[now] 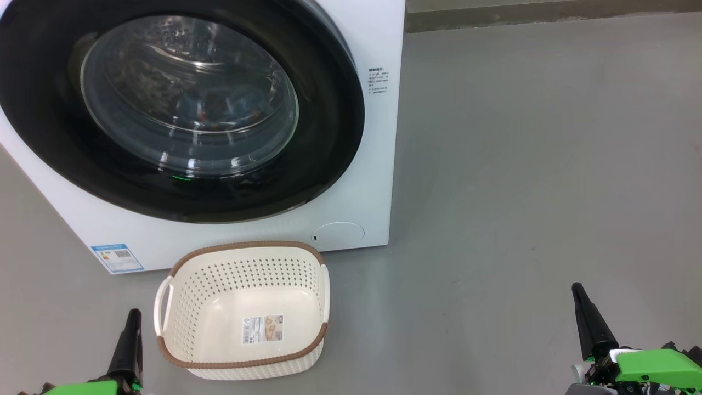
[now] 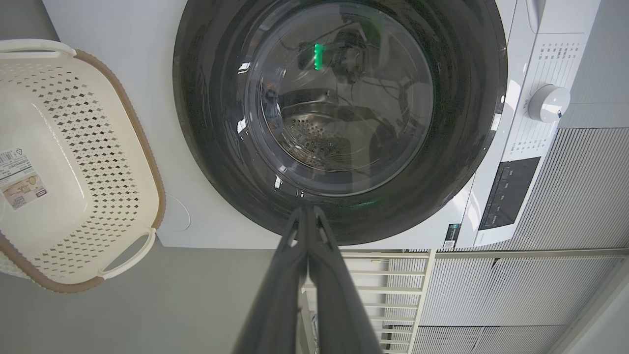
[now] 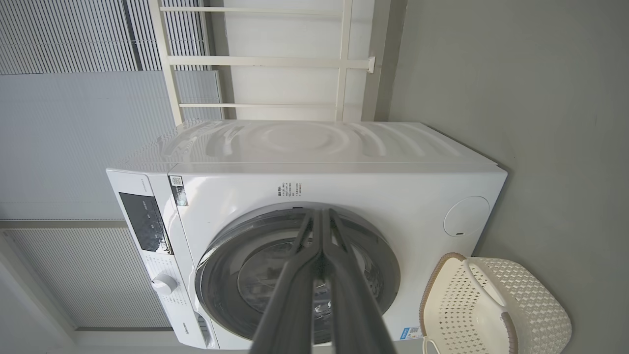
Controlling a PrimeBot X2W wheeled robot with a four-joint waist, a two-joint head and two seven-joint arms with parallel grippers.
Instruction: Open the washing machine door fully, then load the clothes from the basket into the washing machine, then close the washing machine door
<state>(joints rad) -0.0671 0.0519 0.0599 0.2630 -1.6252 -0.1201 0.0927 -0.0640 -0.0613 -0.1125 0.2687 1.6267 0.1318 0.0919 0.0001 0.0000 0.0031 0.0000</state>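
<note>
Head view: the washing machine [image 1: 378,181] stands on the grey floor [image 1: 521,164], and the washing machine door [image 1: 334,109] is closed, its black rim flush with the white front. Through the glass bowl, the clothes [image 1: 230,107] show dimly as blue fabric with orange-brown flecks, low in the drum. The basket [image 1: 241,274] sits on the floor just in front of the machine, below the door, with a paper label [image 1: 263,329] on its floor. A blue sticker [image 1: 117,258] and a round filter cover [image 1: 338,233] mark the machine's lower front. The left gripper [image 1: 133,315] points up at the lower left, just beside the basket's handle; the right gripper [image 1: 577,288] is at the lower right, well apart from the basket. Each reads as 1 dark spike, its 2 fingers pressed together.

Left wrist view: the left gripper's [image 2: 307,211] fingers lie together, holding nothing, aimed at the door's rim. The basket is at this view's left, and a dial [image 2: 548,103] is at its right.

Right wrist view: the right gripper's [image 3: 322,214] fingers are also together and hold nothing, pointing at the closed door from a distance. The basket stands by the machine's front near the filter cover.
</note>
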